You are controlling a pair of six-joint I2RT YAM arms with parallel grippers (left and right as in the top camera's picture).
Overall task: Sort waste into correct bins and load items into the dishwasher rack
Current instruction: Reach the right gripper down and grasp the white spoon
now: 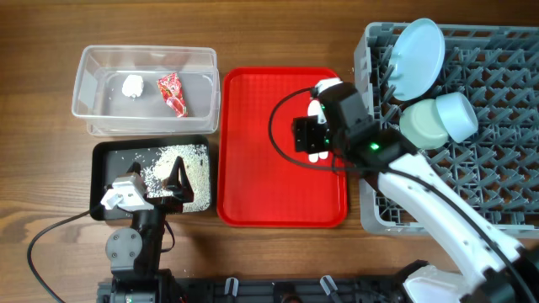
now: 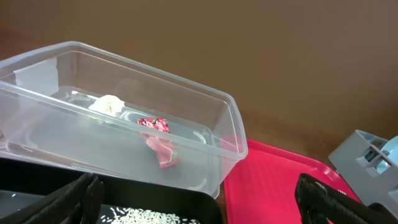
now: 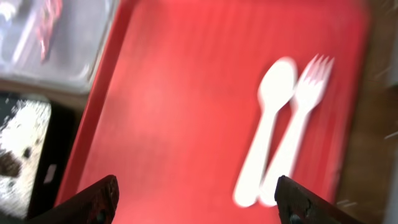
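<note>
— What's the biggest thing on the bench (image 1: 34, 34)?
— The grey dishwasher rack (image 1: 505, 76), over on the right. Then the flat red tray (image 1: 253, 177) in the middle. The clear tub (image 1: 88, 63) is at the far left, with the black tray (image 1: 105, 160) just in front of it.
— And the arms?
— The right claw (image 3: 196, 202) hangs over the red tray, its jaws spread wide, holding nothing. The left claw (image 2: 196, 208) sits over the black tray, also wide apart and empty.
— Dishes?
— The light blue plate (image 1: 418, 57) stands on edge at the rack's far left corner. Nearer, the pale green bowl (image 1: 421, 126) and the light blue bowl (image 1: 461, 114) lie tipped in the rack, touching each other.
— Cutlery?
— The white spoon (image 3: 267, 124) and the fork (image 3: 300, 130) lie side by side on the red tray's right part, under the right claw. They look blurred from the wrist.
— The waste?
— The red wrapper (image 1: 173, 93) and the napkin ball (image 1: 132, 85) lie in the clear tub, near each other but apart. The rice (image 1: 181, 162) is scattered in the black tray.
</note>
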